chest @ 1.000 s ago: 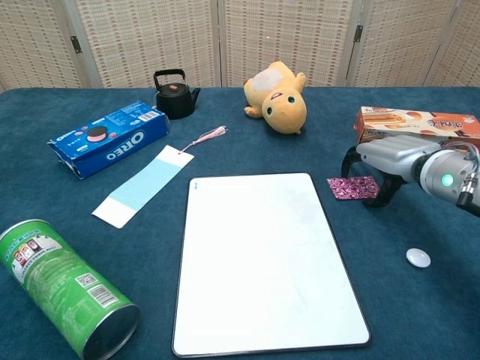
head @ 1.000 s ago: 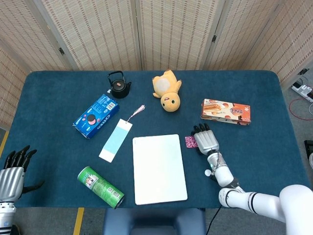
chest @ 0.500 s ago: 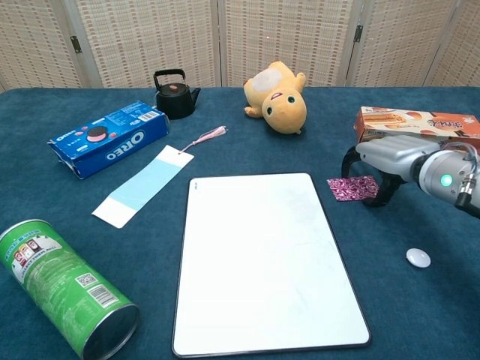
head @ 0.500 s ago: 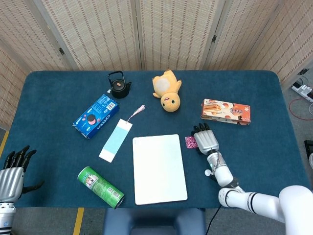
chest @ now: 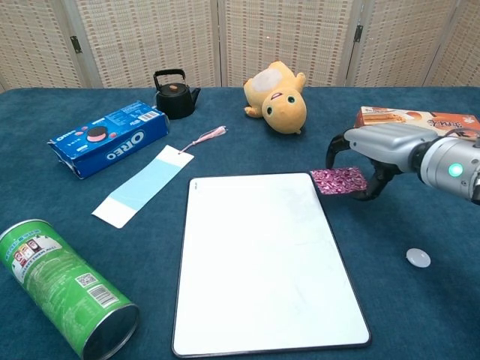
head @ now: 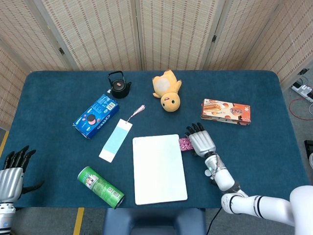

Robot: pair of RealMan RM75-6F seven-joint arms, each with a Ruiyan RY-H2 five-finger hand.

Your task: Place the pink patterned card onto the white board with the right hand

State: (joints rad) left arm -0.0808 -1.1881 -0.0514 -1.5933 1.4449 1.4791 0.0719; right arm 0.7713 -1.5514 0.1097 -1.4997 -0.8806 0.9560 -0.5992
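The right hand (chest: pixel 375 154) held the pink card (chest: pixel 338 180) pinched beneath its curled fingers, the card lifted just clear of the table and overhanging the far right corner of the white board (chest: pixel 262 255). To do this well, the hand needed to carry further over the board, keep the card level, lower it flat, then let go. The left hand (head: pixel 11 171) hung empty, fingers apart, well away.

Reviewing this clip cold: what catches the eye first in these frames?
The right hand holds the pink patterned card just off the right edge of the white board, which lies mid-table. Behind it, an orange plush toy lies at the back of the table, and a green can lies on its side at the front left.
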